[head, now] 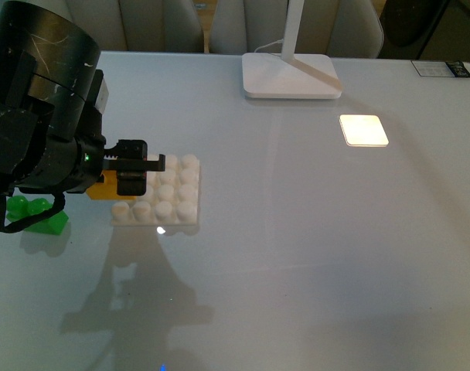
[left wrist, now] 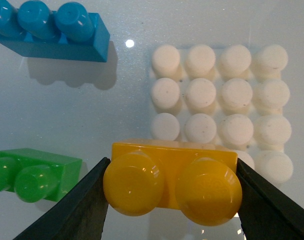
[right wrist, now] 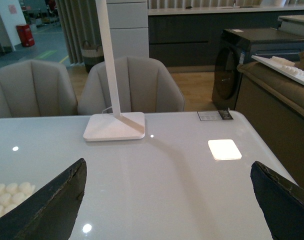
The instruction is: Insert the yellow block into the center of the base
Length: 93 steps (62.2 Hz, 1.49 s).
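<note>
My left gripper [head: 136, 171] is shut on the yellow block [head: 110, 187], holding it just off the left edge of the white studded base [head: 173, 197]. In the left wrist view the yellow block [left wrist: 173, 181] sits between the two black fingers [left wrist: 74, 210], studs toward the camera, partly over the near edge of the base [left wrist: 227, 100]. My right gripper [right wrist: 167, 200] is open and empty above the table; it does not show in the front view. A corner of the base [right wrist: 9, 197] shows in the right wrist view.
A green two-stud brick [head: 38, 216] lies left of the base, also in the left wrist view [left wrist: 34, 175]. A blue three-stud brick [left wrist: 52, 30] lies beyond it. A white lamp foot [head: 291, 75] stands at the back. A bright light patch [head: 363, 130] lies right.
</note>
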### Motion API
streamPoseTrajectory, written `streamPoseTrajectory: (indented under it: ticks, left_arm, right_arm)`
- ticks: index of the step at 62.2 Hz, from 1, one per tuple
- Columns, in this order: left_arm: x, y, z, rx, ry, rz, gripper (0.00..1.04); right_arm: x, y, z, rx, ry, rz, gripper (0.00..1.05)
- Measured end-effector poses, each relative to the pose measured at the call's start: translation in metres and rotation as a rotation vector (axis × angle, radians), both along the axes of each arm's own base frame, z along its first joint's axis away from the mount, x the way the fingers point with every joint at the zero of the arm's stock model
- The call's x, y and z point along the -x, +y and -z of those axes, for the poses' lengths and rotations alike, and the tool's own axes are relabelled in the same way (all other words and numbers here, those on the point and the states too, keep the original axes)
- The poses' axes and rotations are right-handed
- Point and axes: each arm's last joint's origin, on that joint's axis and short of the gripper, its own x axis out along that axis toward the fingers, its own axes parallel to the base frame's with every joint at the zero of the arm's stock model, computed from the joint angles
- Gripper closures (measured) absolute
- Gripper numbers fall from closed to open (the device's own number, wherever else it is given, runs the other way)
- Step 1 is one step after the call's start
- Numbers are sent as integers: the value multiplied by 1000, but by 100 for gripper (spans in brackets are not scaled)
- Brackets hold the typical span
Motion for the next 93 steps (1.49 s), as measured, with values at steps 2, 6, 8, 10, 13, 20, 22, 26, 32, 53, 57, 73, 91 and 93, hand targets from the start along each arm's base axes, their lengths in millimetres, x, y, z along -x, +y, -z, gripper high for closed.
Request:
streamPoseTrajectory:
  ticks: [2, 6, 8, 10, 13, 20, 22, 26, 32, 53, 57, 73, 91, 93]
  left_arm:
    - [0, -2, 0, 4, 0, 0, 43]
    - [0, -6, -1, 14, -2, -3, 43]
    - [-1, -8, -1, 19, -5, -3, 43]
    - [-2, -10, -1, 23, -7, -4, 43]
    - [-3, -12, -1, 27, -9, -6, 43]
    - [-5, -18, 4, 27, -4, -2, 43]
    - [-5, -20, 6, 28, -2, 0, 43]
    - [-6, -23, 8, 26, 1, 3, 43]
    - [-7, -27, 10, 26, 4, 5, 43]
    - [-15, -45, 13, 37, -6, 18, 43]
    - [-14, -46, 16, 32, -2, 20, 43]
    - [-17, -50, 21, 23, -2, 19, 43]
    - [-23, -55, 24, 11, -7, 19, 43]
    - [-23, -56, 25, 10, -7, 21, 43]
  right_arm:
    - [0, 0, 0, 0, 0, 0, 9]
    - [0, 0, 0, 0, 0, 0, 9]
    - [0, 0, 0, 0, 0, 0, 9]
    - [0, 0, 0, 0, 0, 0, 9]
    - [0, 0, 0, 0, 0, 0, 9]
    - [0, 0, 0, 0, 0, 0, 9]
    - [0, 0, 0, 0, 0, 0, 9]
    - [0, 0, 0, 0, 0, 0, 9]
    - [0, 0, 0, 0, 0, 0, 9]
    - [0, 0, 0, 0, 0, 0, 9]
    - [0, 0, 0, 0, 0, 0, 9]
    - [0, 0, 0, 0, 0, 0, 9]
    - [0, 0, 0, 0, 0, 0, 9]
    - [0, 0, 0, 0, 0, 0, 9]
